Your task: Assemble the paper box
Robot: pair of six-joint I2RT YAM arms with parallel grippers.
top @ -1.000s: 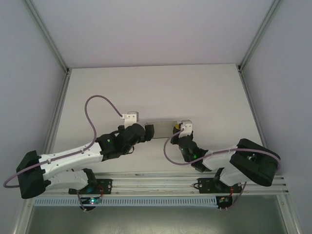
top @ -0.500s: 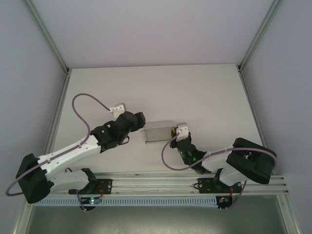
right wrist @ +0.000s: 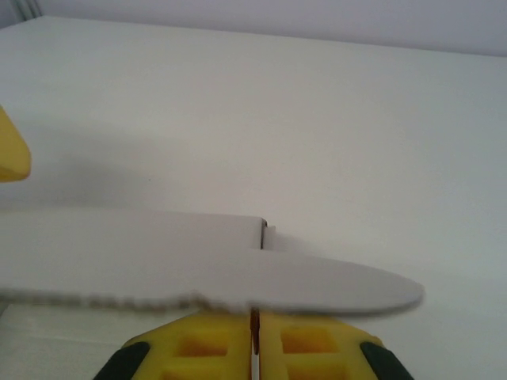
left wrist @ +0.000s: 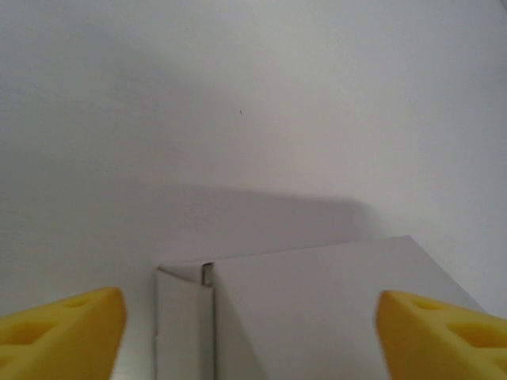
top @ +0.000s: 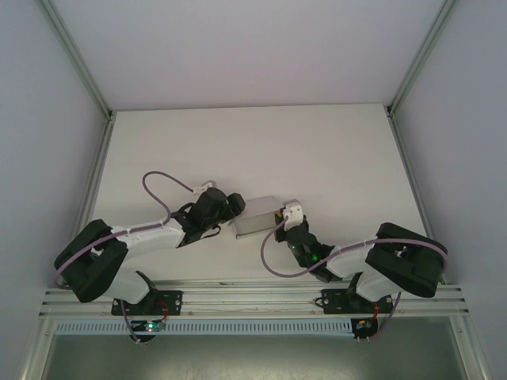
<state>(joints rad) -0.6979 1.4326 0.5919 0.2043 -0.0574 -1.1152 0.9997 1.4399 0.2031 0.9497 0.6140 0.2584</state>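
Seen from above, the paper box [top: 255,224] sits near the middle of the white worktop [top: 317,150], a little toward the arms, between the two claws. It is a small folded oblong of pale card. The left claw [top: 235,207] is at its left end and the right claw [top: 282,217] at its right end. From this height both sets of jaws are hidden under the dark wrists, so their state cannot be read here.

The left wrist camera shows it. The left claw [left wrist: 249,336] is spread wide, with one yellow fingertip [left wrist: 63,332] in each lower corner of the picture and the box [left wrist: 317,309] between them. The box's top panel is flat and white, with a narrow side flap along its left edge and a dark slit at the corner where the two meet. A soft shadow lies on the worktop beyond it. Whether either fingertip touches the card cannot be told from this view.

The right wrist camera shows the other end. The right claw [right wrist: 255,348] is closed, its two yellow pads [right wrist: 206,348] pressed together with only a thin dark line between them. A broad rounded flap of the box [right wrist: 158,253] spreads directly above them, so the claw appears to be pinching the card at that edge. At the far left of this view a yellow corner of the left claw's finger [right wrist: 9,154] shows just beyond the box.
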